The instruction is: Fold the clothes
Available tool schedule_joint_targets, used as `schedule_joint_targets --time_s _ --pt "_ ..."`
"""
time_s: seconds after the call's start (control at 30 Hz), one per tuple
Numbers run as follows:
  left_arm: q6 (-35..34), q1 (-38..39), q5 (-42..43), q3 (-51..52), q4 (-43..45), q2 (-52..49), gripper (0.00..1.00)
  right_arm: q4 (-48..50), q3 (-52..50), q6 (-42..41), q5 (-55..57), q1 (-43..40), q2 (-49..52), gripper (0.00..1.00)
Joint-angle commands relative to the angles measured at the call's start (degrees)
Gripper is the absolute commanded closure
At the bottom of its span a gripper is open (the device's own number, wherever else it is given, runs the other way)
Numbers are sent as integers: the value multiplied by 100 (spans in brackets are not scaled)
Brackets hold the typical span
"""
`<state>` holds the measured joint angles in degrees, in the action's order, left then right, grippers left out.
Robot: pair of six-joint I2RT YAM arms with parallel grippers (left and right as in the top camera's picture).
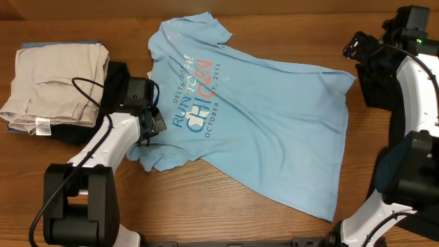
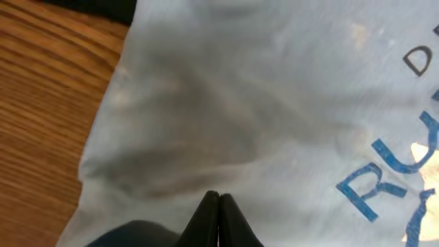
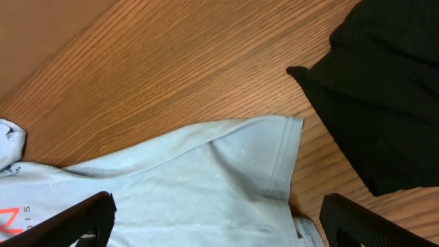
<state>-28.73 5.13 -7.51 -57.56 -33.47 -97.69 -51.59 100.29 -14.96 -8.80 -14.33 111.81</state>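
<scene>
The left gripper (image 2: 218, 199) was closed at the edge of the T-shirt (image 1: 274, 130), beside its print (image 1: 197, 96); the right gripper (image 3: 216, 209) stood wide open over a hemmed corner of it.

probably a robotics lab: two arms (image 1: 103, 144) at a wood table (image 1: 288, 34).

T-shirt (image 1: 274, 123): print reads "DELTA", "RUN", "CHIC…EN" and "OCTOBER … 2015", creases hiding some letters. Left wrist view: blue "RU", dark "D".
</scene>
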Motion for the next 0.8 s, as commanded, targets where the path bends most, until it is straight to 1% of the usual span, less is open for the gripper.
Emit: schedule_joint_targets --time_s 0.0,0.07,0.17,0.27,0.37,0.67,0.77 --pt "46 -72 -2 341 284 -243 96 28 66 -7 -31 -37 -55 0" --pt "44 -72 -11 463 365 -494 96 26 66 -7 -31 -37 -55 0" --pt "33 -72 7 470 79 -793 96 28 66 -7 -31 -37 -55 0" --pt "-225 -72 4 468 -638 -815 96 28 66 -7 -31 -37 -55 0" --pt "-260 -72 2 468 -1091 -815 96 26 66 -7 -31 -37 -55 0" --pt "-256 -72 -85 468 -2149 -815 96 26 66 -7 -31 -37 -55 0" --pt "-260 -72 -140 450 -2177 -815 96 26 66 -7 -31 -37 -55 0"
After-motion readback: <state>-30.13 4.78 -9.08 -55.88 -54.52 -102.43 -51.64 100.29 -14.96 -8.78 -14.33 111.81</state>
